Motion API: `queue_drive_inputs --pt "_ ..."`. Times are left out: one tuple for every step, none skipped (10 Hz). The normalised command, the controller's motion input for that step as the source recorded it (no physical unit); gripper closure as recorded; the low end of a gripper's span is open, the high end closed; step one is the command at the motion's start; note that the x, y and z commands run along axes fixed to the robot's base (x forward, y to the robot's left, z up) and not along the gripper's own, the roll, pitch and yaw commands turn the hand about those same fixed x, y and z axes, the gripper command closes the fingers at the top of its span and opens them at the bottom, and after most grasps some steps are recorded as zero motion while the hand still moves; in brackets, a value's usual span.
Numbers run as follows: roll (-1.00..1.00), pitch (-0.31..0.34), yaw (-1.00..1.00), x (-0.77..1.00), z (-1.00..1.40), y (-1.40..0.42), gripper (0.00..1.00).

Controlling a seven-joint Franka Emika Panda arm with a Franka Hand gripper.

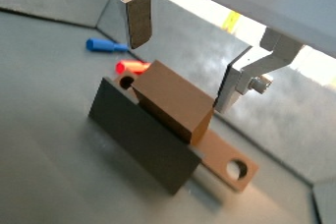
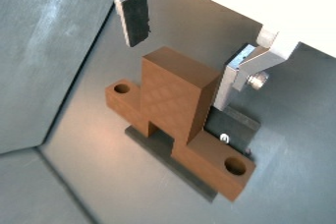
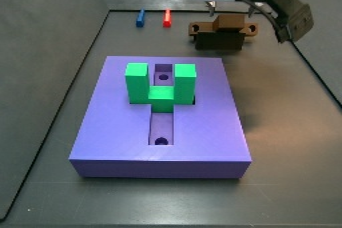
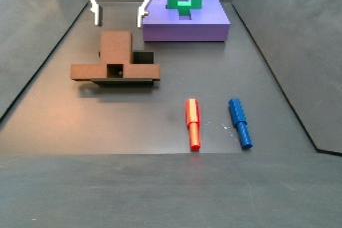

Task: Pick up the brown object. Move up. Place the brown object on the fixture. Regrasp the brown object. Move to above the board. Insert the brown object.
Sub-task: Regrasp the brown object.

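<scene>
The orange-brown piece, a raised bar on a wider crosspiece with a round hole at each end point(image 2: 178, 110), lay on the dark olive-brown box-like fixture point(image 4: 123, 78); the placing step looked done, and the regrasp seemed to be the step in hand; the two-finger gripper point(image 2: 191, 46) hovered over the piece with its flat silver fingers point(image 2: 132, 14) spread apart and nothing between them, one on each side of the raised bar and neither touching it.

In a side view the gripper point(image 4: 118, 12) hung at about twelve o'clock from the piece point(image 4: 116, 58), just above its far end; the arm reached in from above, wrist and fingers tilted well off vertical.

The next move, by my judgement, called for a straight descent until the pads flanked the bar, then a closing squeeze across its narrow width; a sideways approach might nudge the piece off the fixture.

The large lavender-purple square board point(image 3: 163, 112), carrying a green U-shaped block point(image 3: 160, 82) over its central groove, sat well apart from the fixture point(image 3: 218, 38), at roughly seven o'clock of it in that side view; a red pen-like stick point(image 4: 193, 122) and a blue one point(image 4: 239, 122) lay aside on the grey floor.
</scene>
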Motion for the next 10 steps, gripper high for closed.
queue_drive_inputs --pt "1.00 0.034 0.34 0.11 0.00 -0.09 0.00" --pt "1.00 0.000 0.41 0.15 -0.08 -0.07 0.00" --pt "1.00 0.000 0.42 0.34 -0.12 -0.05 0.00" --pt "0.90 0.043 0.31 0.45 -0.07 -0.07 0.00" --pt "0.54 0.040 0.15 0.40 -0.16 0.00 0.00" --pt "0.35 0.000 0.06 0.18 -0.24 0.00 0.00" --pt "0.11 0.000 0.01 0.07 -0.16 0.00 0.00" --pt "-0.09 -0.006 0.02 0.07 -0.13 0.08 0.00" --pt "-0.28 -0.049 0.06 0.14 -0.13 0.14 0.00" --pt "-0.39 -0.103 0.08 0.09 -0.17 0.17 0.00"
